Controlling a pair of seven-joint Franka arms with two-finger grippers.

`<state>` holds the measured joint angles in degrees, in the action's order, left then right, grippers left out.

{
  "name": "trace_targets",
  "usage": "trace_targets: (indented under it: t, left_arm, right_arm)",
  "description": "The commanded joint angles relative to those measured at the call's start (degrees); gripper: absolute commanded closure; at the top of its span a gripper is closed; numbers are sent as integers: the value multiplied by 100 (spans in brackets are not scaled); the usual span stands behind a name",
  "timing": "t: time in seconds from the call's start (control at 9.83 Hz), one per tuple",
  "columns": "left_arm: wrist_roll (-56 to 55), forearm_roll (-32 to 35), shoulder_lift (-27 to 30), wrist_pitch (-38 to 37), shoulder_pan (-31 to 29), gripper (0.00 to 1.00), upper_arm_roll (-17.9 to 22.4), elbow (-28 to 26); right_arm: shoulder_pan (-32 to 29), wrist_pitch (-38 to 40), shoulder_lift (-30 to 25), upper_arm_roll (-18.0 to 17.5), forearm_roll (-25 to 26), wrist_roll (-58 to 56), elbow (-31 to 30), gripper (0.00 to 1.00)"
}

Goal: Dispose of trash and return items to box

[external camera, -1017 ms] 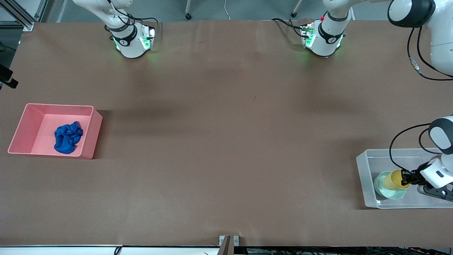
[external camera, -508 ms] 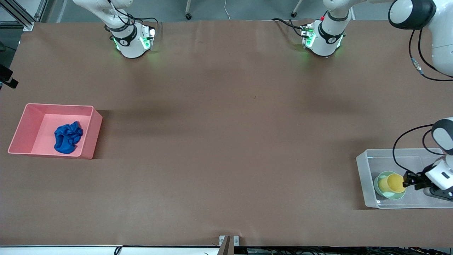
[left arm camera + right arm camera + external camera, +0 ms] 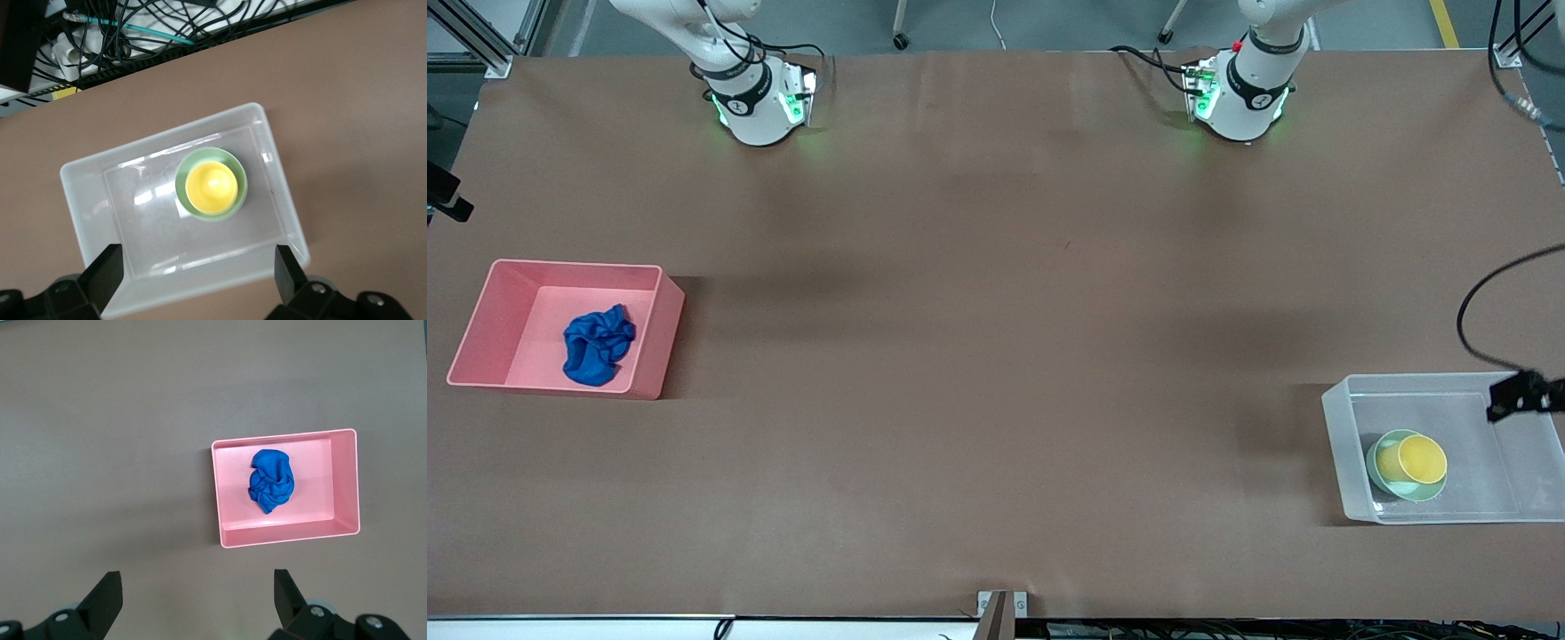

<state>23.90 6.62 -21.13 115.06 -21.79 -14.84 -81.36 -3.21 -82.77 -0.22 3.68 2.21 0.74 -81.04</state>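
Note:
The yellow cup point(image 3: 1409, 458) sits inside the mint-green bowl point(image 3: 1375, 467) in the clear frosted box point(image 3: 1338, 444) near the left arm's end of the table. My left gripper point(image 3: 1513, 397) is open and empty, up in the air over the box's rim. The left wrist view looks down on the cup point(image 3: 211, 188), the bowl point(image 3: 210, 155) and the box point(image 3: 87, 220) past the open gripper point(image 3: 197, 280). The blue cloth wad point(image 3: 598, 345) lies in the pink bin point(image 3: 663, 338). My right gripper point(image 3: 197, 593) is open and empty over bare table beside the pink bin point(image 3: 217, 493), with the wad point(image 3: 270, 482) in it.
Both arm bases point(image 3: 760, 98) point(image 3: 1240, 93) stand along the table's edge farthest from the front camera. A black cable point(image 3: 1472, 324) hangs above the box. A small metal bracket point(image 3: 1002, 604) sits at the nearest table edge. Brown table lies between the two bins.
My left gripper let go of the yellow cup, which now rests in the bowl. The gripper rose and drew back out of the box toward the left arm's end.

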Motion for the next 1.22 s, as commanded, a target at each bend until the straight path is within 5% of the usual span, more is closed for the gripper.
trace_targets:
  t: [0.0, 0.41, 0.71, 1.12]
  left_arm:
    - [-236, 24, 1257, -331, 348, 0, 155, -1057]
    - [-692, -425, 1638, -2195, 2035, 0, 1385, -4]
    - [-1509, -434, 2349, -3329, 2503, 0, 1572, -125]
    - [-2196, -487, 2808, -3254, 2644, 0, 1545, -802]
  right_arm:
    - [-4, -3, -40, -16, 16, 93, -26, 0]
    - [-12, -3, -40, -16, 16, 93, -26, 0]
    - [-4, -3, -40, -16, 16, 93, -26, 0]
    - [-13, -3, -40, -16, 16, 93, -26, 0]
